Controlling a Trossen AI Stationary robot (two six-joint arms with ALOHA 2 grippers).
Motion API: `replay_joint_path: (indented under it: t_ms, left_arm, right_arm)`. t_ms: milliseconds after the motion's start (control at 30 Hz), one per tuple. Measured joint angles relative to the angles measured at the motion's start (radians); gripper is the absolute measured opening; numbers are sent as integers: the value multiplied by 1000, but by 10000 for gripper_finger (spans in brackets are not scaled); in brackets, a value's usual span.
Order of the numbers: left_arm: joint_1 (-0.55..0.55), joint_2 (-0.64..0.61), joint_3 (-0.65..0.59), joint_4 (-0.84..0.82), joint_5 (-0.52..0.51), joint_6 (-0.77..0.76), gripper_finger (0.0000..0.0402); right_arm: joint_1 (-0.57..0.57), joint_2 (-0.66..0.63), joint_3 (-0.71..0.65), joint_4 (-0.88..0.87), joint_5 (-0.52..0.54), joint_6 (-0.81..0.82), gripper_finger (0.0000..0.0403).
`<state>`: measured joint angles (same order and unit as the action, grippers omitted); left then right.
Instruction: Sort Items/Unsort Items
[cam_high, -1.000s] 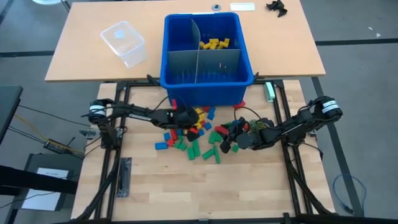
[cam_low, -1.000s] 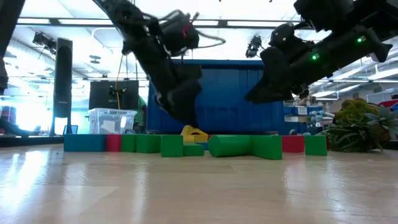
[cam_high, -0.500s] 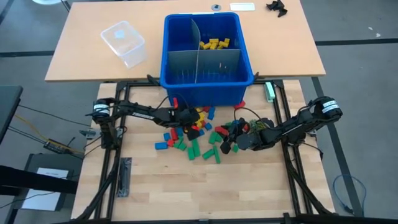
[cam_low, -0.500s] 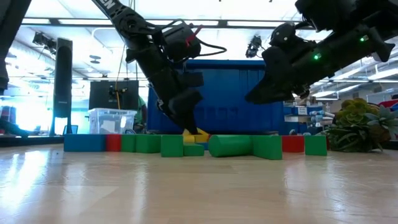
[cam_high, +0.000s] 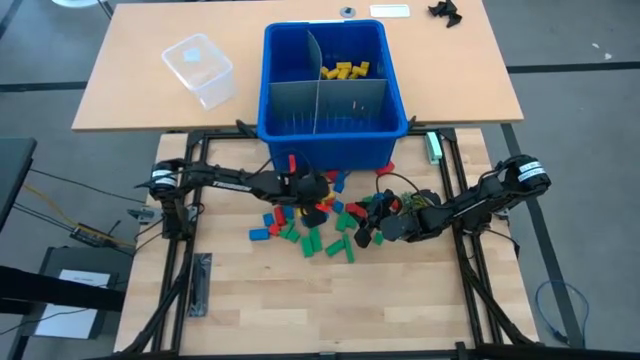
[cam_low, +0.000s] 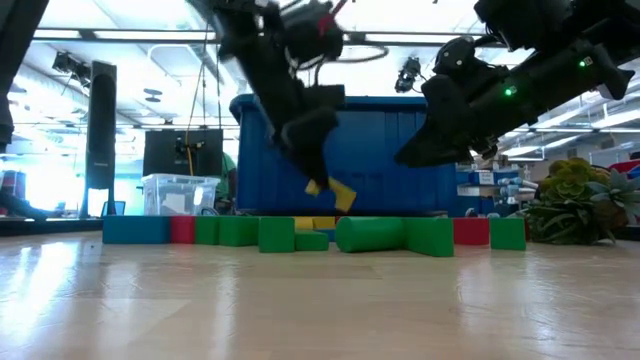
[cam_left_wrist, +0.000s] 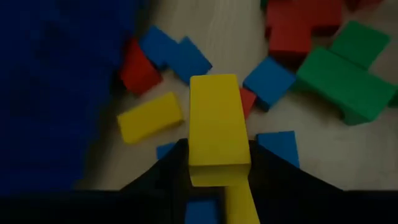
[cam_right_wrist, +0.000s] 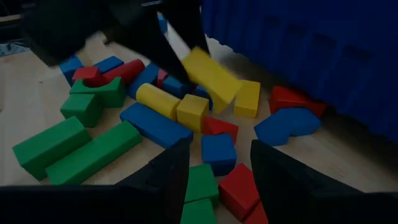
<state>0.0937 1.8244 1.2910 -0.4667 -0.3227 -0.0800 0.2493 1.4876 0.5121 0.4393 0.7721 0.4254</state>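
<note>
The left end effector (cam_low: 325, 186) hangs above the tabletop (cam_high: 240, 290) just in front of the blue bin (cam_high: 334, 130), its fingers closed on a long yellow block (cam_left_wrist: 214, 121). The block is clear of the wood and tilted in the low view, with the pile lying beneath it. In the left wrist view it sits squarely between the two dark fingers, and another yellow block (cam_left_wrist: 150, 116) lies on the wood below, beside a red one and several blue ones.

The loose blocks (cam_high: 315, 215) are spread on the near tabletop in front of the bin: red, blue, green and yellow pieces, with long green bricks (cam_right_wrist: 71, 149) toward the near side. A cluster of yellow blocks (cam_high: 345, 70) already sits in the bin's far right compartment, behind the grey divider (cam_high: 330, 100).

The right end effector (cam_high: 364, 232) waits at the right edge of the pile, raised off the wood, its fingers parted with nothing between them.

A clear plastic container (cam_high: 198, 70) stands on the far tabletop, left of the bin.
</note>
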Motion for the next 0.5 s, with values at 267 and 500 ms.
replay_joint_path:
  t_ms: [267, 500]
  left_arm:
    - [-40, -1, 248, -194, -86, 85, 139]
    - [-42, -2, 379, -208, -102, 139, 139]
  right_arm:
    - [12, 0, 0, 0, 1, -8, 171]
    - [22, 0, 0, 0, 2, -11, 171]
